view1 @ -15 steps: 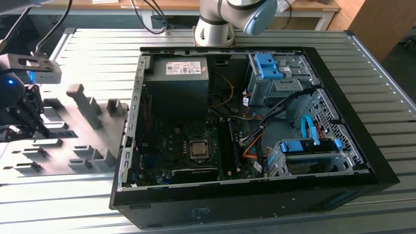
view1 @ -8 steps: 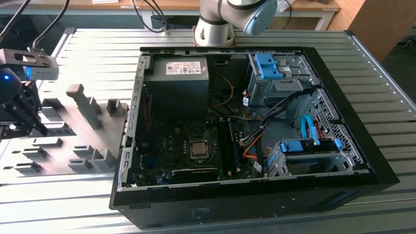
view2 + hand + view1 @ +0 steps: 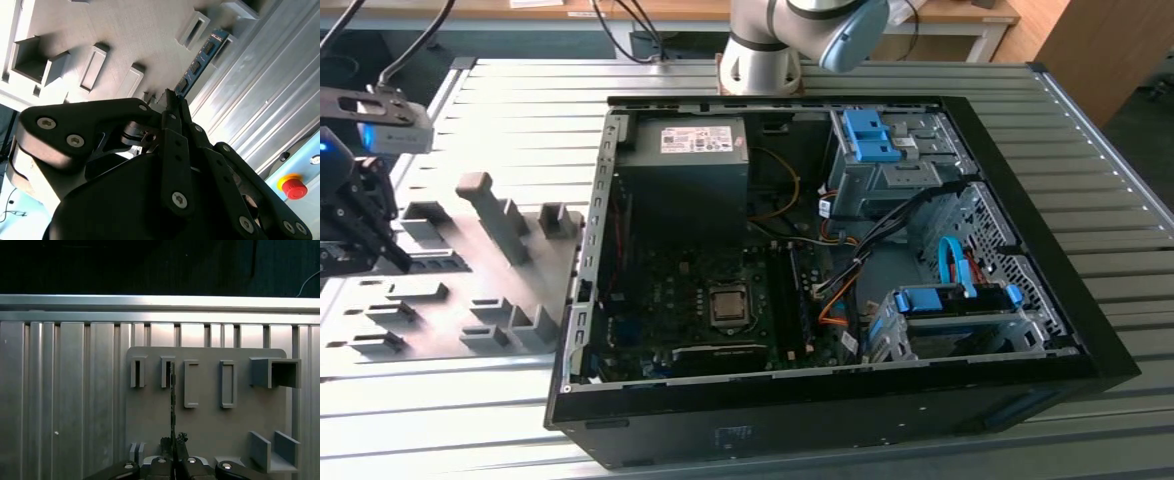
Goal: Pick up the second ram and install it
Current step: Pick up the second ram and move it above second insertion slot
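The gripper (image 3: 172,98) is pinched shut on the near end of the second ram (image 3: 201,60), which stands on edge over the grey holder plate (image 3: 210,415), reaching to one of its slots. Beneath lies a ribbed aluminium bench (image 3: 1094,170) carrying an open computer case (image 3: 987,405). A wooden tabletop (image 3: 660,12) stands behind.

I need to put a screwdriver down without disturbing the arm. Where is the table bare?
Bare slats lie between the computer case and the table edge on the exterior view's right, and at the near corner in front of the grey holder plate. Crowded: the plate's blocks, where the gripper holds the second ram.
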Available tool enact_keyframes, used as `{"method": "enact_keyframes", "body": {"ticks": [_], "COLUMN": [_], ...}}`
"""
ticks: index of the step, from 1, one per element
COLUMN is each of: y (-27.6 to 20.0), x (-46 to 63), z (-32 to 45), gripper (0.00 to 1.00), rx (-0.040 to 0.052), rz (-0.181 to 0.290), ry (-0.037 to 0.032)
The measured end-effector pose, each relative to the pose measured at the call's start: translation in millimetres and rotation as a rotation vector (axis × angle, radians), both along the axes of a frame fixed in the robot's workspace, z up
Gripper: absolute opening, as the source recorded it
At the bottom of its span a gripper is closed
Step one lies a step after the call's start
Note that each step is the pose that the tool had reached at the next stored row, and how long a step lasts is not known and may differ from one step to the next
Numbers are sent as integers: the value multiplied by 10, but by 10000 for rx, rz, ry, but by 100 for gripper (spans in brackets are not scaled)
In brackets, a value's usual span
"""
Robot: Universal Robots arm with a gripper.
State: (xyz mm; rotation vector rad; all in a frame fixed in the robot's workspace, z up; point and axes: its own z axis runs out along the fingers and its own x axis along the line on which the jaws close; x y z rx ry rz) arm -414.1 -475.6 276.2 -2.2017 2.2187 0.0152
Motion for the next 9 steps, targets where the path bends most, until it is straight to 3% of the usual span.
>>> {"method": "enact_keyframes", "body": {"ticks": [9], "y": [0], "x": [0], "z": [121], "gripper": [14], "rx": [0], "rz": [0], "ry": [0]}}
